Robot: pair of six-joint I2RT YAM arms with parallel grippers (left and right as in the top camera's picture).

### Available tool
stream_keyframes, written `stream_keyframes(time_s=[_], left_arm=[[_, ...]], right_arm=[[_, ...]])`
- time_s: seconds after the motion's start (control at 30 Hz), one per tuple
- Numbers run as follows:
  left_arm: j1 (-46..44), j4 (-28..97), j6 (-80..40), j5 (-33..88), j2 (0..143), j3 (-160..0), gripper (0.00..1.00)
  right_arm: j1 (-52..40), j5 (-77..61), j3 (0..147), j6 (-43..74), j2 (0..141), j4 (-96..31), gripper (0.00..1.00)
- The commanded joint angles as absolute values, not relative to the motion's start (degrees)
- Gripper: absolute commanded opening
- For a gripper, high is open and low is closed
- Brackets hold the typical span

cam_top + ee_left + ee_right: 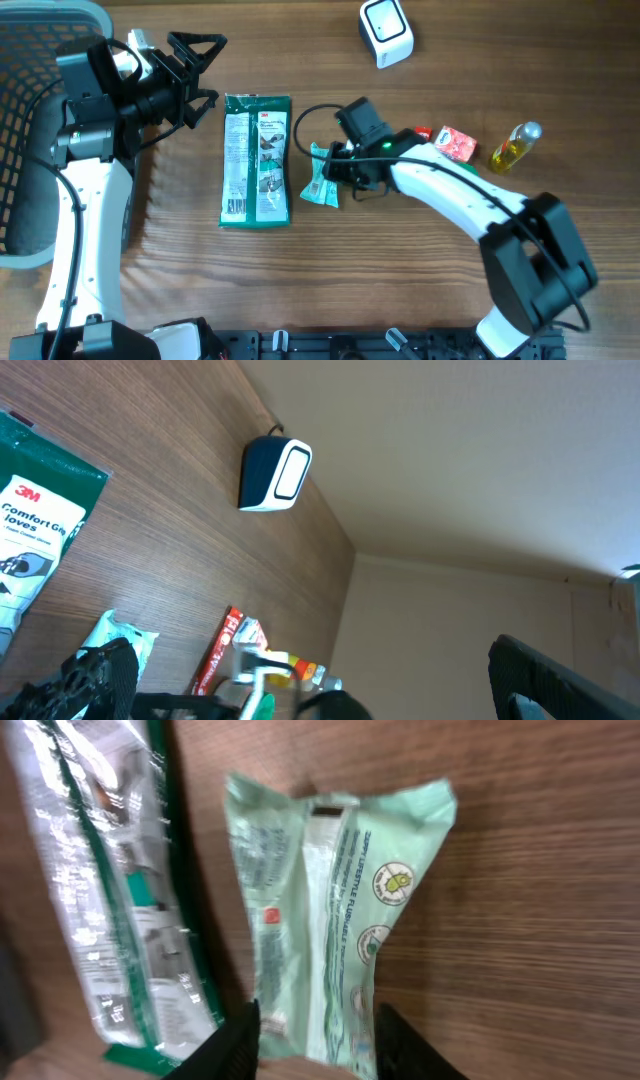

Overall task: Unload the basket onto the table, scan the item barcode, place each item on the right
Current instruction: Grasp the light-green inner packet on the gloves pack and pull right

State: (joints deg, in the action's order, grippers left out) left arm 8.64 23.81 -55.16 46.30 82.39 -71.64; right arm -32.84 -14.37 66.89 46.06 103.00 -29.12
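While the left end effector gaped wide, the right end effector sat parted astride the green packet.

pouch lower end: visible from overhead
pouch small print: blurred, unreadable
basket, left of glove pack: cropped

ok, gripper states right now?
Left gripper: open, empty.
Right gripper: open, fingers either side of the pale green packet.

Lots of green here
Mint packet under the right gripper, dark green-and-silver pack just beside; red box, yellow bottle, wood-grain table.
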Motion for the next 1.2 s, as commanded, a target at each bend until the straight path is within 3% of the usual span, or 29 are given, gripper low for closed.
stream_keyframes(time_s=[0.0, 0.03, 0.6, 0.9, 1.17], left_arm=[[8.86, 23.66, -54.22, 46.35, 81.54, -72.12, 1.0], [8.86, 23.66, -54.22, 46.35, 81.54, -72.12, 1.0], [8.86, 23.66, -54.22, 46.35, 81.54, -72.12, 1.0], [8.86, 23.66, -54.22, 46.35, 81.54, -72.12, 1.0], [8.86, 23.66, -54.22, 46.35, 81.54, -72.12, 1.0]], right_arm=[[-31.86, -16.64, 68.2, 43.13, 99.39, -29.85, 0.08], [-32.03, -16.8, 68.01, 42.54, 99.63, -29.71, 0.04], [-33.8, -26.44, 67.77, 36.18, 118.28, -22.65, 0.04], [-33.74, -28.71, 69.54, 31.46, 106.34, -22.15, 0.04], [-33.71, -16.14, 67.33, 34.79, 104.4, -28.34, 0.05]])
